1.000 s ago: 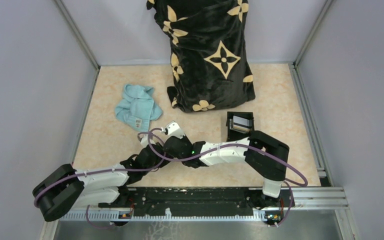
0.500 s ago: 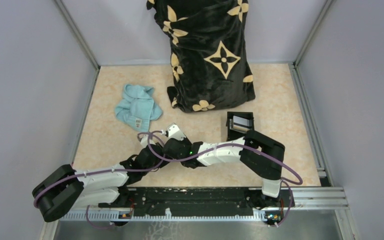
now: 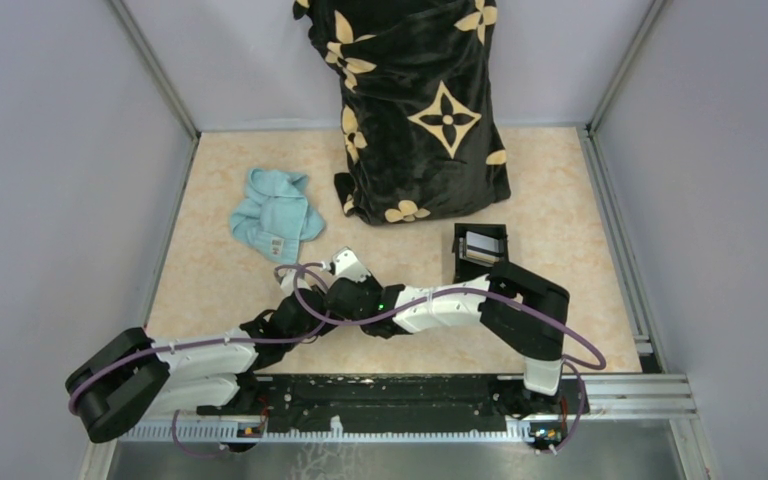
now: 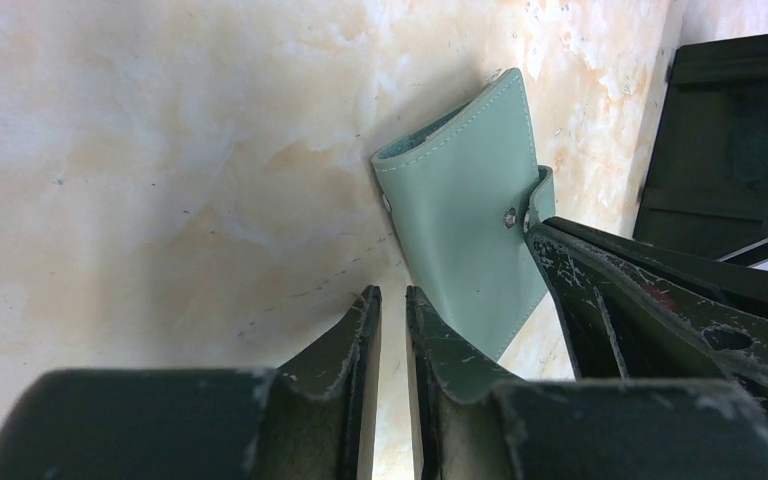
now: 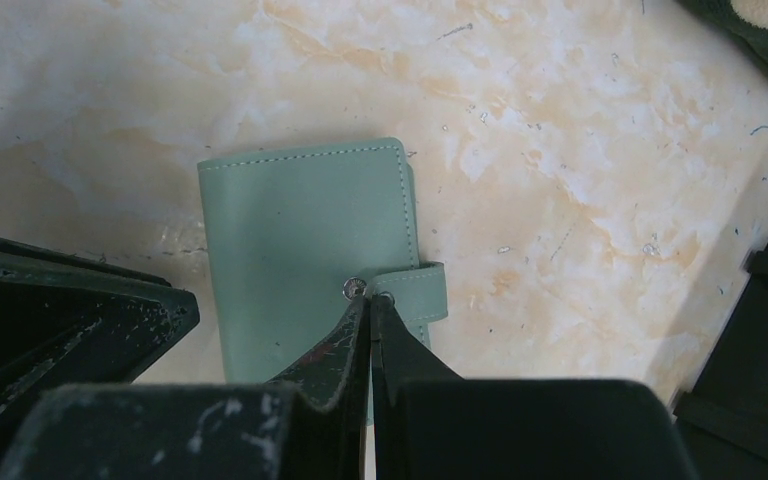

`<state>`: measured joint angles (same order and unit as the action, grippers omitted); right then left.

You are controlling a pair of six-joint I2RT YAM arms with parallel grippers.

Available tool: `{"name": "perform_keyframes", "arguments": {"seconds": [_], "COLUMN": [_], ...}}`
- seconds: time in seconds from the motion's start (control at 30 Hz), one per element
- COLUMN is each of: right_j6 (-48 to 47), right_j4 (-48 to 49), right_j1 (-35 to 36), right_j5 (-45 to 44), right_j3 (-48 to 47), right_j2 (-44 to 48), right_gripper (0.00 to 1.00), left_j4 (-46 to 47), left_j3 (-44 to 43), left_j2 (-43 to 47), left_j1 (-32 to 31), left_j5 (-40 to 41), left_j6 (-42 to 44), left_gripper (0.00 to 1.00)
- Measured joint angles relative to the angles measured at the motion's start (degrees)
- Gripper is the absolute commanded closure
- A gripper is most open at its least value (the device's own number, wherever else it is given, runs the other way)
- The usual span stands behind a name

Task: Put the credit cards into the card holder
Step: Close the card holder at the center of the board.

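The sage-green card holder [image 5: 305, 250] lies folded on the marbled tabletop, also seen in the left wrist view [image 4: 460, 240]. Its strap [image 5: 420, 290] is unsnapped. My right gripper [image 5: 369, 298] is shut, with its tips pinched on the strap's end beside the snap stud. My left gripper [image 4: 393, 295] is shut with only a thin slit, empty, just off the holder's edge. In the top view both wrists crowd together and hide the holder. A pale silvery card face [image 3: 478, 243] shows inside the black box [image 3: 481, 252].
A light blue cloth [image 3: 275, 215] lies at the back left. A black cushion with tan flower shapes [image 3: 415, 110] stands at the back. The black box [image 4: 730, 130] sits close to the right of the holder. Grey walls enclose the table.
My right arm has shifted slightly left and toward the near edge over the last second. The left arm has hardly moved.
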<state>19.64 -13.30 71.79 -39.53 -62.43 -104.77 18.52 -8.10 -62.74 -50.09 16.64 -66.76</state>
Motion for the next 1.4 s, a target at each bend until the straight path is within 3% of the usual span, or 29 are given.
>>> {"name": "perform_keyframes", "arguments": {"seconds": [1.4], "right_j6": [0.0], "right_j4": [-0.9], "right_j1": [-0.2], "right_j5": [2.5], "right_j3": [-2.2], "right_j2": [-1.6], "right_gripper": [1.0], "left_j4": [2.9], "left_j3": [0.1], "left_j2": [-2.1], "left_j1": [0.1], "left_j5": [-0.7], "left_j6": [-0.5], "left_gripper": [0.78]}}
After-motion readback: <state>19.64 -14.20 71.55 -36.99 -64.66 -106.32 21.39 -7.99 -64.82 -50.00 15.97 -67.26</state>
